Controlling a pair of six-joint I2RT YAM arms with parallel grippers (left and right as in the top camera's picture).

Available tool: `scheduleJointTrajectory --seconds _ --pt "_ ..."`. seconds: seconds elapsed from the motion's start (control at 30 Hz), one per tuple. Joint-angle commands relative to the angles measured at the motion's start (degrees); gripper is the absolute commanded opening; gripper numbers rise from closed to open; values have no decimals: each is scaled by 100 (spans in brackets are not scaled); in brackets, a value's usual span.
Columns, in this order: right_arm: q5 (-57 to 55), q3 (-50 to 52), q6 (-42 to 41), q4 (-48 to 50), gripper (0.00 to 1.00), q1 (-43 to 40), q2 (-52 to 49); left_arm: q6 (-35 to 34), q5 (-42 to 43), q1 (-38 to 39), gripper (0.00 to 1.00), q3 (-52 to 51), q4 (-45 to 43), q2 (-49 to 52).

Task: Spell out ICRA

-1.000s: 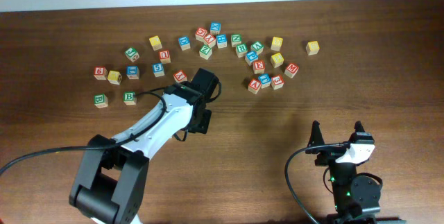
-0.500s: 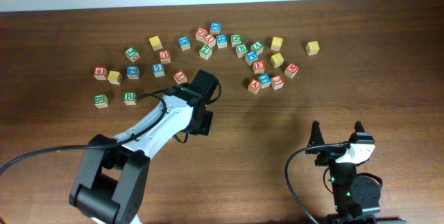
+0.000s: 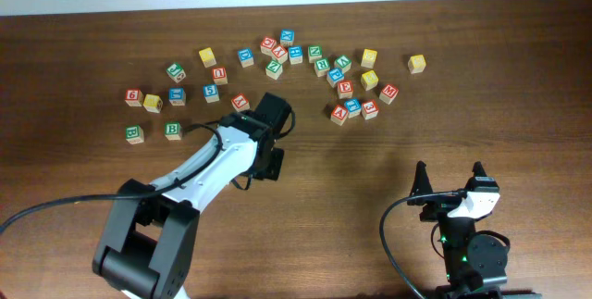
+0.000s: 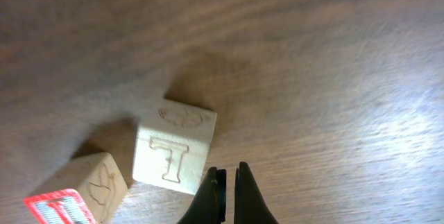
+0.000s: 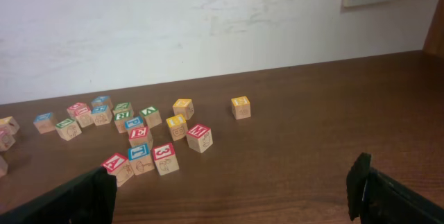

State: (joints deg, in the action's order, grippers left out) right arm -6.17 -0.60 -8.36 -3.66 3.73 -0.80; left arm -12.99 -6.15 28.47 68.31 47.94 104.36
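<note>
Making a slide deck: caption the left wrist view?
Shut left hand poised beside a wooden letter cube on the brown table.

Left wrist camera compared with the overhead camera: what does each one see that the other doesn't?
Only the left wrist view shows the left gripper close up, pinched shut next to a pale wooden cube with a carved letter. Only the overhead view shows the open right gripper and the whole scatter of coloured wooden letter cubes. Both show the dark brown wooden table.

Letter cubes (image 3: 295, 55) lie scattered on the table's (image 3: 518, 132) far half
</note>
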Motion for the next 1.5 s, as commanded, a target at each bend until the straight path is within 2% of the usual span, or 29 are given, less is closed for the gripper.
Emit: scheduleJointTrajectory --seconds 0.0,1.1,1.17,1.27,1.33,1.47 --pt "-52 28 44 -46 98 -48 44 72 -299 -15 0 186 24 -162" --pt "-52 28 44 -46 98 -48 44 70 -310 -15 0 -175 -142 -7" --pt "-52 28 44 -46 98 -48 44 70 -129 -11 0 -229 -166 -7" --pt "-52 28 44 -46 98 -48 44 70 481 0 0 -625 -581 -4" --pt "-52 28 44 -46 98 -48 44 70 535 44 0 -951 -942 -4" --pt "-52 28 44 -44 98 -48 44 72 538 74 0 -1084 -1073 -7"
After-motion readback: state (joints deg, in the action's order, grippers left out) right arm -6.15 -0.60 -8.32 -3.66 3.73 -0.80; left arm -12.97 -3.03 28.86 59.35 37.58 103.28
